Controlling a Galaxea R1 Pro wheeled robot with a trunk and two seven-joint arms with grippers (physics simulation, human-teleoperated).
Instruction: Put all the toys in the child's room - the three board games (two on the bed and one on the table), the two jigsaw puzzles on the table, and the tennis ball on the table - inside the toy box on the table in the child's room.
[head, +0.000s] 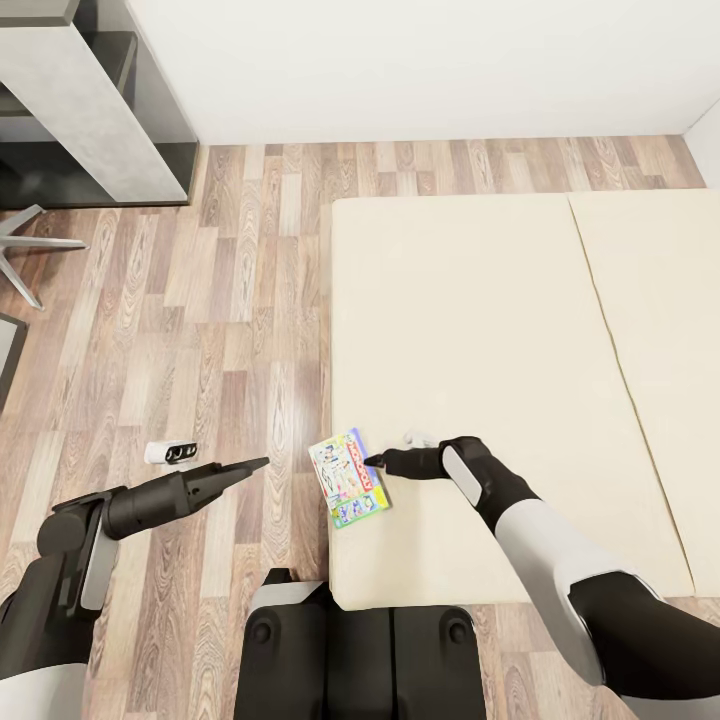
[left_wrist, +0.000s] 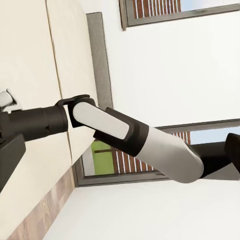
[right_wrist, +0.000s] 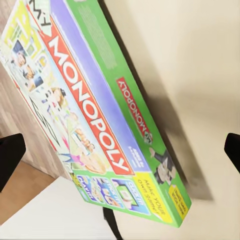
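**Right claw at the Monopoly box on the bed corner**

The right claw (head: 372, 460) reaches in from the mattress side, its dark tips touching or just short of the long edge of the Monopoly box (head: 348, 479). In the right wrist view the two fingertips (right_wrist: 10, 157) stand wide apart at either side of the picture with the box (right_wrist: 95, 115) between them, nothing yet clamped. The left claw (head: 245, 467) hangs over the wood floor (head: 200, 300), well clear of the box; whether its jaws are parted cannot be told.

The box lies flat near the front left corner of the bed (head: 480, 330), one end reaching or just past the mattress edge. It looks thin, stiff and light, likely cardboard with a glossy, somewhat slippery cover. A hold across the thin side wall, jaws above and below at that edge, seems the soundest; a corner pinch may let it swing.

No toy box is visible here. The small white object (head: 168, 453) by the left claw is its camera.
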